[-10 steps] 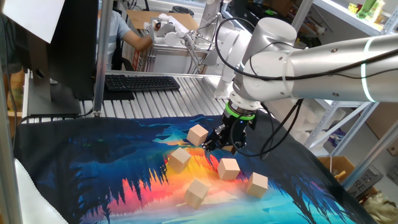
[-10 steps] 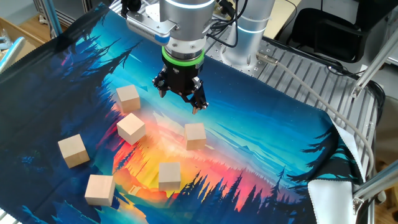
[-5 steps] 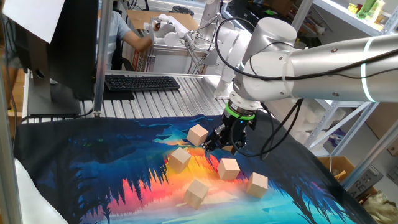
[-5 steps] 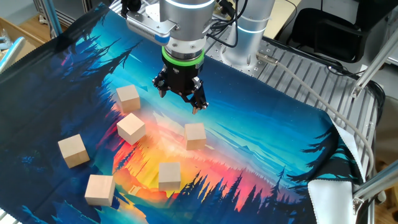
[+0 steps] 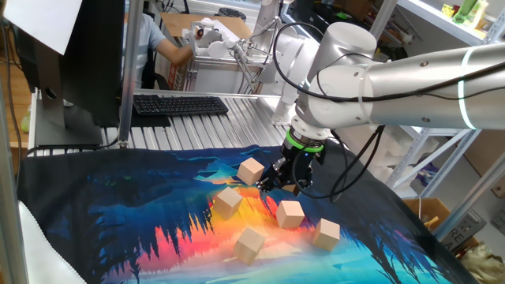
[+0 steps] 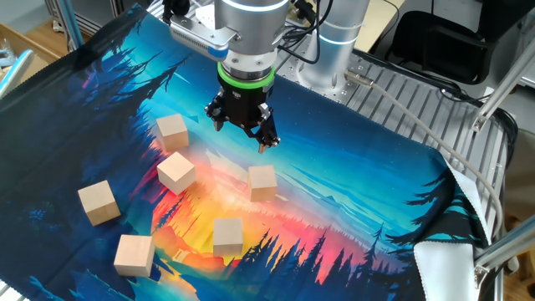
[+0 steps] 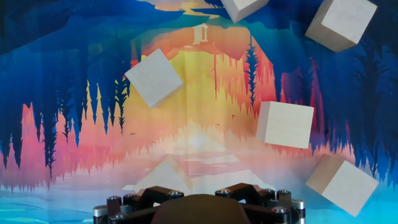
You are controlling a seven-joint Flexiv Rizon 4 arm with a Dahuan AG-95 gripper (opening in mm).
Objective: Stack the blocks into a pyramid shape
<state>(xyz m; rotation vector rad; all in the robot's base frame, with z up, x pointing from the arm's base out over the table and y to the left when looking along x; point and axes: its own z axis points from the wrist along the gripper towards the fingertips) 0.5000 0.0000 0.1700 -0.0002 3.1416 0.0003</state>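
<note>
change: nothing moved in the last second; the hand [image 6: 244, 132] still hovers.
hand: empty, fingers apart.
blocks: six lie scattered, apart on the surface [image 6: 376, 201], nearest [image 6: 262, 182] just beside.
task: not yet started.

The arm [image 5: 410, 75] reaches over the table, its gripper [image 6: 242, 134] pointing down, jaws empty.

Lighting is bright, even and diffuse, apparently from overhead. The blocks [image 6: 262, 182] cast short, soft shadows on the printed cloth [image 6: 351, 192] covering the bench. Both fixed views are sharp, without motion blur. In the hand view, the gripper [image 7: 199, 202] base at the bottom edge is dark and slightly defocused; mild glare whitens the cloth's centre.
</note>
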